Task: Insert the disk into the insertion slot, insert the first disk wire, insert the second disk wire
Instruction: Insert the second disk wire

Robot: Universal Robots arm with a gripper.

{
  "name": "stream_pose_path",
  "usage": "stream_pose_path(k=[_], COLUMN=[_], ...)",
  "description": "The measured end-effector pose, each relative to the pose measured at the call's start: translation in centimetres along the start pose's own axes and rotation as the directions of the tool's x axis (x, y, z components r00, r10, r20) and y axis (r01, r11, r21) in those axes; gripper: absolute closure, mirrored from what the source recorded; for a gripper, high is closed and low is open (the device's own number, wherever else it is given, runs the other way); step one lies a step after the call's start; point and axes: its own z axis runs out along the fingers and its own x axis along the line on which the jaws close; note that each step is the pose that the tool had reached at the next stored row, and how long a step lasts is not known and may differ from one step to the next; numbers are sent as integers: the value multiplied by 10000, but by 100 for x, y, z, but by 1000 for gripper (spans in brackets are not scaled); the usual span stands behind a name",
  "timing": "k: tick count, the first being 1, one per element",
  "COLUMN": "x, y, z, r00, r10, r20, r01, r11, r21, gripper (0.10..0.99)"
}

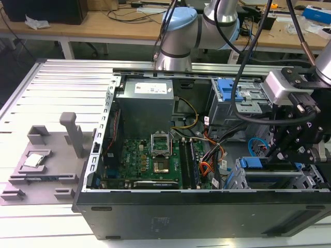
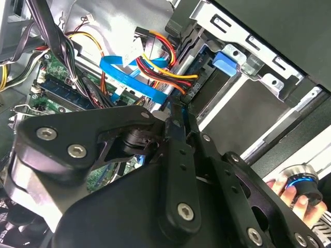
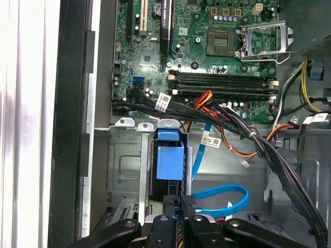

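Gripper (image 3: 182, 206) seen pressed together, apparently pinching plug at rear of disk (image 3: 169, 161) seated in insertion slot (image 3: 126, 165). Second disk wire (image 3: 222, 201) looped just beside; snagging judged possible. Motherboard (image 3: 207, 57) beyond.

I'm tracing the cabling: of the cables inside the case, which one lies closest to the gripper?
The flat light-blue cable, looping beside the gripper in the first wrist view. The orange-red wire bundle and the black cable bundle lie farther off, toward the motherboard.
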Motion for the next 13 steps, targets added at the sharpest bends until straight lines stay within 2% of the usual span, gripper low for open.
stream_pose_path(k=[3,4,7,12,13], x=[1,1,1,-2,-4], y=[0,0,1,9,13], z=[2,1,-19,-209,-308], r00=[10000,10000,10000,10000,10000], r10=[-1,-1,-1,-1,0], r20=[3,1,2,1,-1], r01=[1,1,1,1,0], r11=[10000,10000,10000,10000,10000], r21=[1,0,0,1,0], gripper=[914,847,847,847,847])
